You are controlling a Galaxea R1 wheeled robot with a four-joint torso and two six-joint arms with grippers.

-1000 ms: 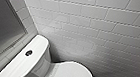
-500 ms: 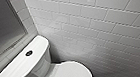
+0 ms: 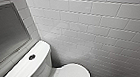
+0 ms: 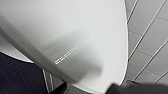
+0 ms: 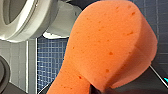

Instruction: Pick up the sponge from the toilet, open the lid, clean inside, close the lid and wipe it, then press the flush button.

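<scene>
The white toilet (image 3: 26, 71) stands at the lower left of the head view. The dark round flush button (image 3: 32, 56) sits in the middle of its cistern top. In front of the cistern the white oval lid (image 3: 71, 75) lies down. The lid's glossy white surface (image 4: 75, 37) is very close in the left wrist view. There my left gripper (image 4: 92, 90) is open, its dark fingertips (image 4: 62, 88) apart at the lid's rim. The orange-red sponge (image 5: 110, 50) looms large in the right wrist view, and my right gripper (image 5: 96, 90) is shut on it. The toilet's white rim (image 5: 30, 22) lies beyond the sponge.
A wall of white tiles (image 3: 97, 26) runs behind and to the right of the toilet. A grey framed panel (image 3: 5, 33) hangs on the left wall above the cistern. Dark blue small-tiled floor (image 5: 50, 60) lies beside the toilet base.
</scene>
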